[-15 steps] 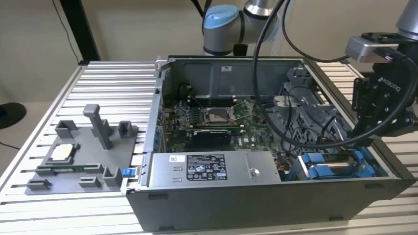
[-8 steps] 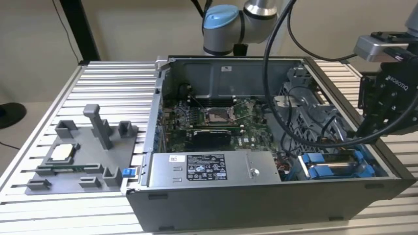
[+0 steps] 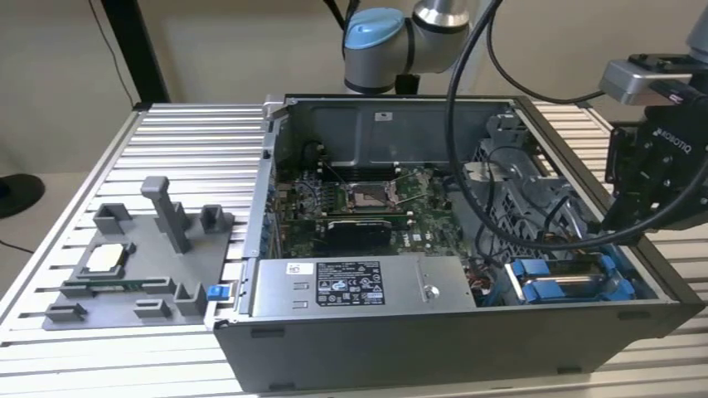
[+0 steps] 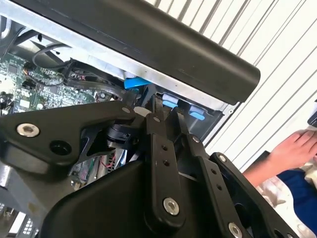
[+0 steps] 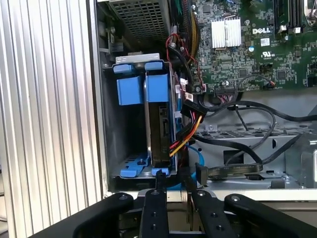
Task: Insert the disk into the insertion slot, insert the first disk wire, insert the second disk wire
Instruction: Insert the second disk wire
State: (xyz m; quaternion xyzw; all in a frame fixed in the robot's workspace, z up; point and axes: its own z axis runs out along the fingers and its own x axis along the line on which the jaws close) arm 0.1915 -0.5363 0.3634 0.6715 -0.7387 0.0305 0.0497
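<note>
The disk (image 5: 159, 130), silver in a bright blue carrier frame, stands seated in the insertion slot (image 5: 111, 124), the grey bay with blue clips in a corner of the open computer case. An orange, yellow and red wire bundle (image 5: 185, 136) reaches the disk's edge. A black flat cable ends in a black connector (image 5: 200, 173) lying just beside the bay. My gripper (image 5: 174, 181) hovers over the case wall in line with the disk, open by a narrow gap with nothing seen between its fingers. In the exterior view the bay (image 3: 564, 280) sits at the case's near right corner, under the gripper's black body (image 3: 652, 166).
The motherboard (image 5: 247, 44) and a perforated grey cage (image 5: 138, 17) border the bay. A silver power-supply box (image 3: 354, 286) lies along the case front. A grey fixture (image 3: 138, 265) stands on the slatted table (image 3: 177, 133) at the exterior view's left. A person's hand (image 4: 297, 148) rests beyond the case.
</note>
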